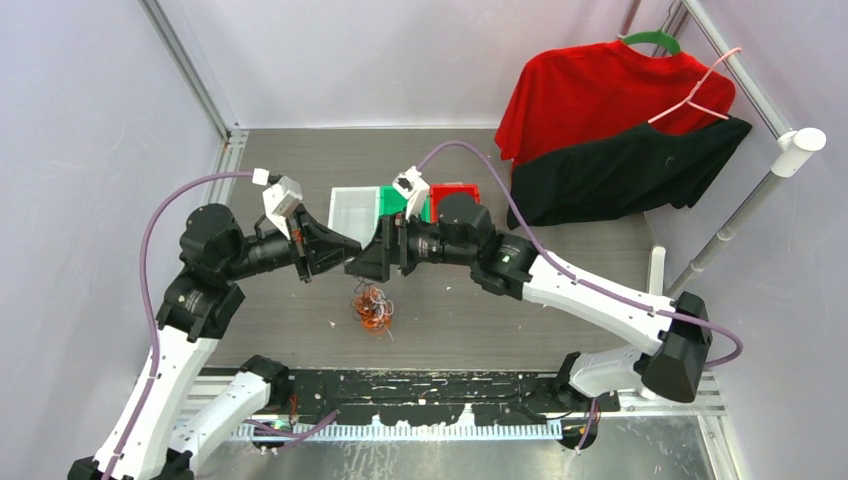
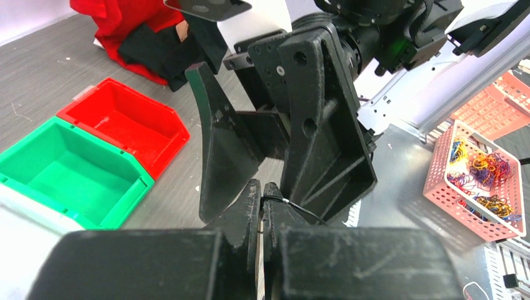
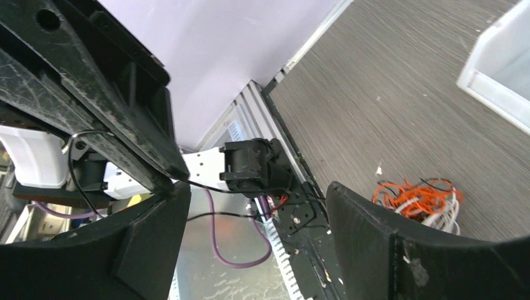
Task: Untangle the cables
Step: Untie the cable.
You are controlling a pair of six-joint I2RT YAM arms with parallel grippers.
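The left hand is clenched on a thin black cord at its tips; the right hand stands released, fingers spread beside those tips, so nearer that strand; the cables lie bunched on the tabletop beneath both. The left wrist view alone shows the pinch; the right wrist view shows the heap's orange and white loops.

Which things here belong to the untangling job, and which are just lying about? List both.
Job:
- cable tangle
- black cable, pinched in the left gripper
- right gripper, jaws open

Lying about:
- red bin, green bin, white bin
- red shirt, black shirt
- pink basket
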